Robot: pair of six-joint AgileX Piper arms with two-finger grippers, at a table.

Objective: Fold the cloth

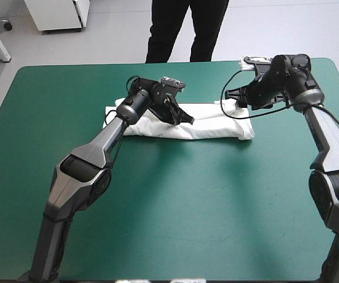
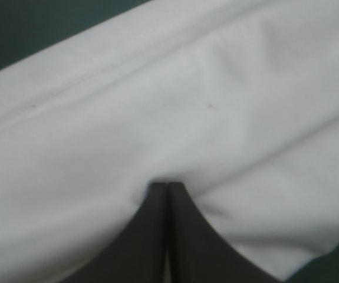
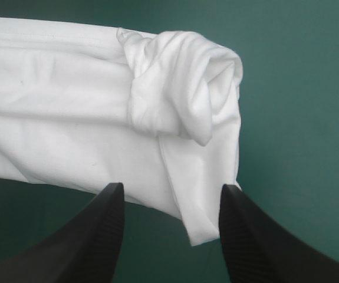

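My left tool [image 2: 168, 186] was shut just above the T-shirt [image 1: 216, 124], a folded strip on the bench [image 1: 169, 206]. My right tool [image 3: 173, 188] stood spread above its right end; I judged it should seize all layers.

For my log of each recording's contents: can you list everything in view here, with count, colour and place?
T-shirt: one, white, folded into a long band lying across the far half of the table.
table: one, teal-green cover, under everything.
left pincer: one, black fingers, shut just above the T-shirt near the band's middle.
right pincer: one, black fingers, open, hovering well above the band's right end.
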